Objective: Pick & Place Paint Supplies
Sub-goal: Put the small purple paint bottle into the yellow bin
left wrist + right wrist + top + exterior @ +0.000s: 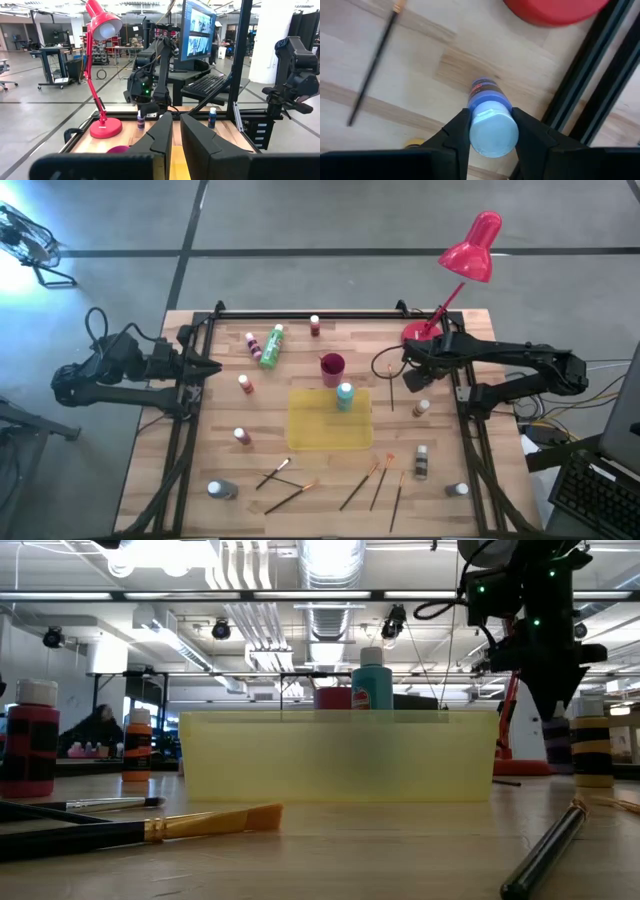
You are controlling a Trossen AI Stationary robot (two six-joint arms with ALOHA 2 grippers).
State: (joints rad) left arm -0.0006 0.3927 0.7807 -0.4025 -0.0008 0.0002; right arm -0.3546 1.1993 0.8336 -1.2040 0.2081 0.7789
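My right gripper points down near the red lamp's base at the table's right and is shut on a blue paint bottle with a light blue cap. My left gripper hangs at the table's left edge, fingers almost together with nothing between them. A light blue bottle stands in the yellow tray. A green bottle lies on its side at the far left. Other small bottles stand about the table. Several brushes lie flat near the front edge; one brush lies beside my right gripper. My right gripper pinches the blue bottle by the sides of its light blue cap, one finger on each side. The fingers come from above, pointing down. The bottle stands about upright below them. I cannot tell whether its base is on the wood.
The red desk lamp stands on its round base close behind my right gripper, and a black frame rail runs beside it. A magenta cup stands behind the tray. Bare wood lies between the tray and the brushes.
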